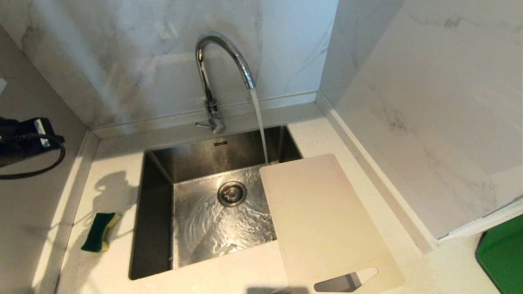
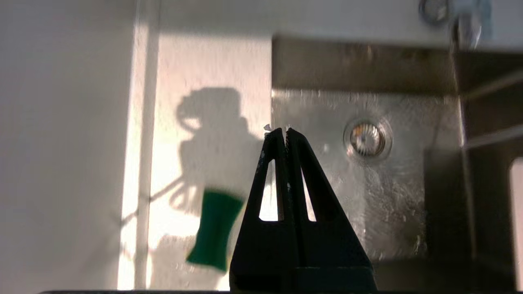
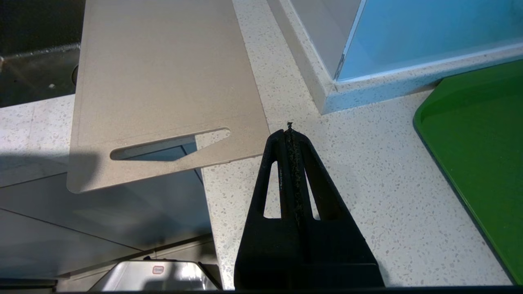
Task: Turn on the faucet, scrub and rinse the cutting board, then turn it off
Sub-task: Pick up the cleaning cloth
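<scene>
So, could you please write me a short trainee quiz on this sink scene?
1. True or false: water is running from the faucet.
2. Where does the sponge lie? A) in the sink B) on the counter left of the sink C) on the cutting board
3. Fill in: both the left gripper and the right gripper are ____.

Key: 1 true. 2 B. 3 shut, holding nothing.
</scene>
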You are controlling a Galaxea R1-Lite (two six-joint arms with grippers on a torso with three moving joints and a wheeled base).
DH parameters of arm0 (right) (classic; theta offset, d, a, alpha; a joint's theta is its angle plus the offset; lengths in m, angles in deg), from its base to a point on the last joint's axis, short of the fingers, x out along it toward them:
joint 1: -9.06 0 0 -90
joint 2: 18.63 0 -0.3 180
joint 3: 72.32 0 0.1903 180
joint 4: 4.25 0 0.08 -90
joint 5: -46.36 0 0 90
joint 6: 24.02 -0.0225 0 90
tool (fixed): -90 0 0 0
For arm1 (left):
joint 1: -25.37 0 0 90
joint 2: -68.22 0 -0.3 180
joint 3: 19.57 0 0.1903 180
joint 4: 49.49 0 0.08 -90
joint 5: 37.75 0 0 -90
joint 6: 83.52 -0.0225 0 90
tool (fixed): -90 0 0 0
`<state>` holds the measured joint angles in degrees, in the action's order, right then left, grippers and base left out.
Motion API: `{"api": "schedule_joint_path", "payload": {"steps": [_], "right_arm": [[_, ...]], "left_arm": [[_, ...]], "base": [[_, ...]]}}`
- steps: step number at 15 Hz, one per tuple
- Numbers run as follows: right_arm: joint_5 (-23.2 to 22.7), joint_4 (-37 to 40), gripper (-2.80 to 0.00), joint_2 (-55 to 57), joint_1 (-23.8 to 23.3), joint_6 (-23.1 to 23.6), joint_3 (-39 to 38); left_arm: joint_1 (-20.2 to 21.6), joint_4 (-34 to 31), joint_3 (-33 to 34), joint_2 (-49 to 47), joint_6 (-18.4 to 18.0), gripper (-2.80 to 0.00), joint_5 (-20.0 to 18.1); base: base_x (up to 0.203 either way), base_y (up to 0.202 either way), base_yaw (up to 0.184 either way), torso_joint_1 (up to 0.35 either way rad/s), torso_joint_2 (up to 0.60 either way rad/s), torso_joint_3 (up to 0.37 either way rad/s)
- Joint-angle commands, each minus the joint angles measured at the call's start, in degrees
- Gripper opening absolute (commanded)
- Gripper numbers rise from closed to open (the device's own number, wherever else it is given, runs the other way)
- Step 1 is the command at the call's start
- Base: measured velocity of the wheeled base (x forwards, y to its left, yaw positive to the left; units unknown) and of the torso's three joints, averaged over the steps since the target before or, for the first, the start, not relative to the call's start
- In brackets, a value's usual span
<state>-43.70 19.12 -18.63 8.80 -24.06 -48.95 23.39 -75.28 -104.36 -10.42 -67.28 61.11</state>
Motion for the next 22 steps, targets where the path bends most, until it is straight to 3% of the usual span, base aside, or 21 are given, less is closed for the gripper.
{"api": "schedule_joint_path", "payload": {"steps": [1, 5, 8, 9, 11, 14, 22], "right_arm": [[0.0, 0.0, -2.80, 0.0, 0.0, 0.0, -0.1], [0.0, 0.0, -2.80, 0.0, 0.0, 0.0, 0.0], [0.0, 0.0, -2.80, 0.0, 0.0, 0.0, 0.0], [0.0, 0.0, -2.80, 0.0, 0.0, 0.0, -0.1], [0.0, 0.0, -2.80, 0.0, 0.0, 0.0, -0.1], [0.0, 0.0, -2.80, 0.0, 0.0, 0.0, 0.0], [0.0, 0.0, -2.80, 0.0, 0.0, 0.0, 0.0]], "left_arm": [[0.5, 4.8, 10.0, 4.4, -0.8, -2.80, -1.4], [0.8, 6.5, 22.7, 3.3, -0.9, -2.80, -3.7], [1.7, 6.6, 25.6, 0.4, -0.3, -2.80, -3.9], [1.7, 6.7, 26.7, -0.3, -0.3, 0.00, -3.9], [3.2, 6.7, 27.3, -3.4, 0.2, 0.00, -4.2], [5.7, 6.8, 27.6, -6.4, 0.5, 0.00, -8.5], [8.0, 16.3, 26.7, -17.9, -0.9, 0.00, -8.2]], "base": [[0.000, 0.000, 0.000, 0.000, 0.00, 0.000], [0.000, 0.000, 0.000, 0.000, 0.00, 0.000], [0.000, 0.000, 0.000, 0.000, 0.00, 0.000], [0.000, 0.000, 0.000, 0.000, 0.00, 0.000], [0.000, 0.000, 0.000, 0.000, 0.00, 0.000], [0.000, 0.000, 0.000, 0.000, 0.00, 0.000], [0.000, 0.000, 0.000, 0.000, 0.00, 0.000]]}}
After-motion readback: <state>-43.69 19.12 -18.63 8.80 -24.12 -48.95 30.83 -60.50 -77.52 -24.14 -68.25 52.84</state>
